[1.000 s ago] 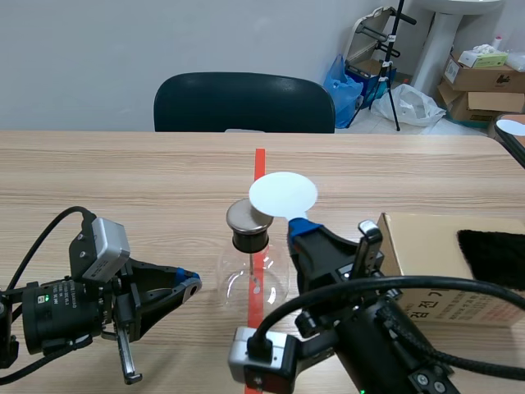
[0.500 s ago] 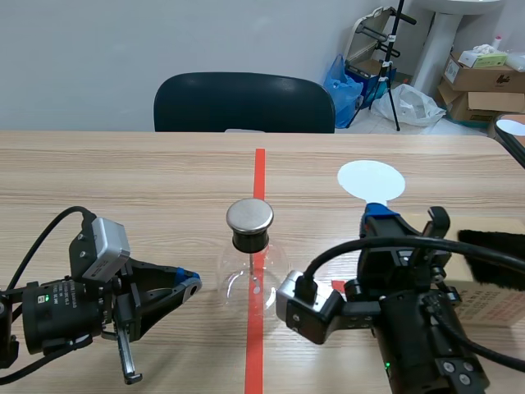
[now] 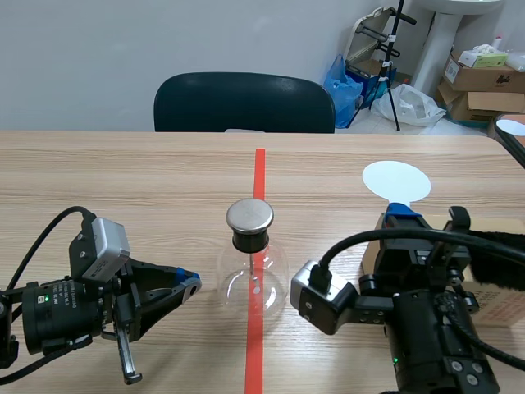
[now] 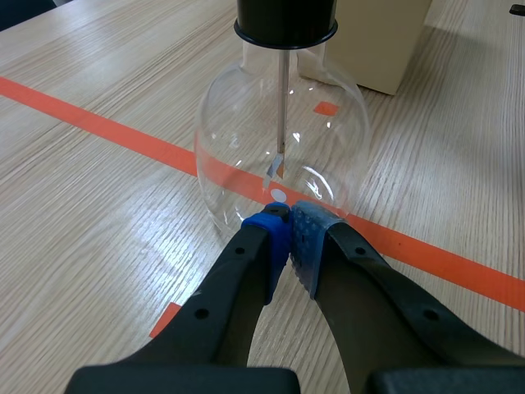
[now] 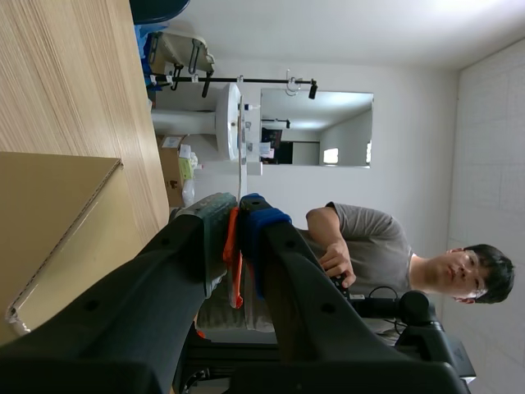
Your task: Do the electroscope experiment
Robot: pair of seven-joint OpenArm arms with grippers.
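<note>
The electroscope, a clear glass flask (image 3: pixel 253 277) with a black stopper and a round metal cap (image 3: pixel 250 216), stands on the red tape line at mid-table. In the left wrist view the flask (image 4: pixel 283 139) is just ahead of my left gripper (image 4: pixel 289 223), which is shut on nothing, and a thin rod with foil hangs inside. My left gripper (image 3: pixel 187 284) rests low, left of the flask. My right gripper (image 3: pixel 401 213) is raised right of the flask, shut on the handle of a white disc paddle (image 3: pixel 396 180). The orange handle (image 5: pixel 234 254) shows between its fingers.
A cardboard box (image 3: pixel 498 302) with a black furry cloth (image 3: pixel 499 256) on it lies at the right, mostly behind my right arm; the box (image 5: pixel 49 222) also shows under the right gripper. A dark chair (image 3: pixel 244 103) stands behind the table. A person (image 5: pixel 369 246) appears in the background.
My right gripper has carried the white disc from just above the flask's metal cap off to the right, over the box. The left arm and the flask have stayed still.
</note>
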